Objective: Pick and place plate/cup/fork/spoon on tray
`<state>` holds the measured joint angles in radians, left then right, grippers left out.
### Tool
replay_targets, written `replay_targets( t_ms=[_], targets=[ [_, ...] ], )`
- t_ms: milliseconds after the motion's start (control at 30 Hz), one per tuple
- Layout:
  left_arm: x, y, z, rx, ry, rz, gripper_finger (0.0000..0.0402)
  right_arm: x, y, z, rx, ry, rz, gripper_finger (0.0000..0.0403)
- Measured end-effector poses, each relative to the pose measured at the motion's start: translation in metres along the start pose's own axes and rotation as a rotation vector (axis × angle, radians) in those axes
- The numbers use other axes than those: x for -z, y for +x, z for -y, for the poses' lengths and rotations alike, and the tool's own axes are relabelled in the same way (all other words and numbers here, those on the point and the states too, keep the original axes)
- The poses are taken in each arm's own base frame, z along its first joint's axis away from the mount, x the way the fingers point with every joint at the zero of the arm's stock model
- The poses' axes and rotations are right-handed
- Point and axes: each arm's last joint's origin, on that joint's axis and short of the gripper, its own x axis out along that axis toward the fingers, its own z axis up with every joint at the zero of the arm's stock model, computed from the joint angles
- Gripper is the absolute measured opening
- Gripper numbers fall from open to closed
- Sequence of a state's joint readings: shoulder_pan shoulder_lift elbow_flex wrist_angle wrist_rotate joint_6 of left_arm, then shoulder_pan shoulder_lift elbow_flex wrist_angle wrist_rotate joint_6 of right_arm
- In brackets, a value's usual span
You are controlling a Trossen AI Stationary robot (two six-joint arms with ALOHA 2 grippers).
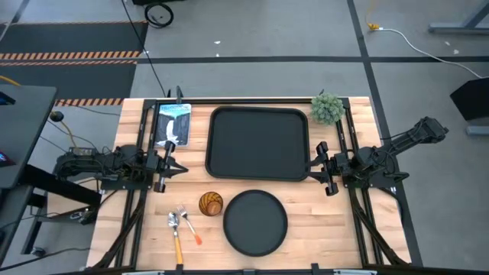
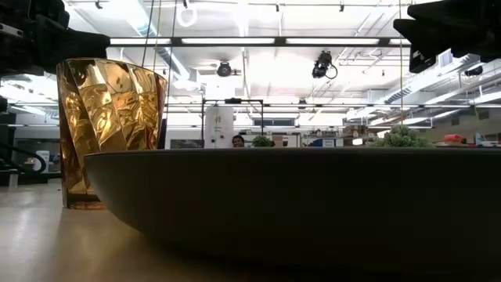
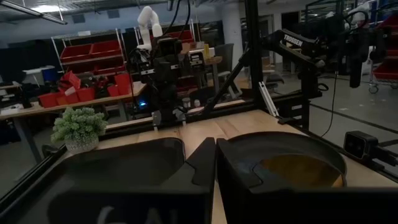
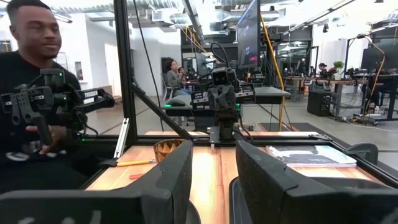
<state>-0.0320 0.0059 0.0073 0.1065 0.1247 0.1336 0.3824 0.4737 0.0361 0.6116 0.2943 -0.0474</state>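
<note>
Waiting at 9 and 3 o'clock of the empty tray (image 1: 258, 144): left gripper (image 1: 177, 169) and right gripper (image 1: 317, 163), the left shut, the right part open. Plate (image 1: 255, 222) sits at tray's 6 o'clock; cup (image 1: 211, 203) beside it, fork (image 1: 186, 221) and spoon (image 1: 174, 231) at 7.

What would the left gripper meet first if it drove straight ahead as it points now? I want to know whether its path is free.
The left gripper points across at the tray, so its near rim probably comes first. How high it rides is unclear; it may pass above.
</note>
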Motion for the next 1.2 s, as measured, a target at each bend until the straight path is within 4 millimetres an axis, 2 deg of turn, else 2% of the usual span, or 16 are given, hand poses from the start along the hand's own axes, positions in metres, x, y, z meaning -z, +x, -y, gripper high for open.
replay_targets(
  t_ms=[367, 567, 633, 1000, 1200],
  targets=[
    [-0.0001, 0.0000, 0.0000, 0.000, -0.009, 0.002, 0.0023, 0.0000, 0.0001, 0.0000, 0.000, 0.000, 0.000, 0.0132],
    [-0.0007, 0.0000, 0.0002, -0.001, -0.402, 0.006, 0.0023, 0.0000, 0.0000, 0.0000, 0.000, 0.000, 0.000, 0.0132],
    [-0.0006, 0.0000, 0.0001, -0.002, -0.484, 0.007, 0.0023, -0.0001, 0.0000, 0.0000, 0.000, 0.000, 0.000, 0.0132],
    [0.0015, 0.0000, 0.0013, 0.023, -0.605, -0.021, 0.0023, -0.0001, 0.0000, 0.0000, 0.000, 0.000, 0.000, 0.0132],
    [-0.0035, 0.0001, -0.0005, -0.010, -0.660, 0.019, 0.0023, -0.0001, 0.0000, 0.0000, 0.000, 0.000, 0.000, 0.0132]
  ],
)
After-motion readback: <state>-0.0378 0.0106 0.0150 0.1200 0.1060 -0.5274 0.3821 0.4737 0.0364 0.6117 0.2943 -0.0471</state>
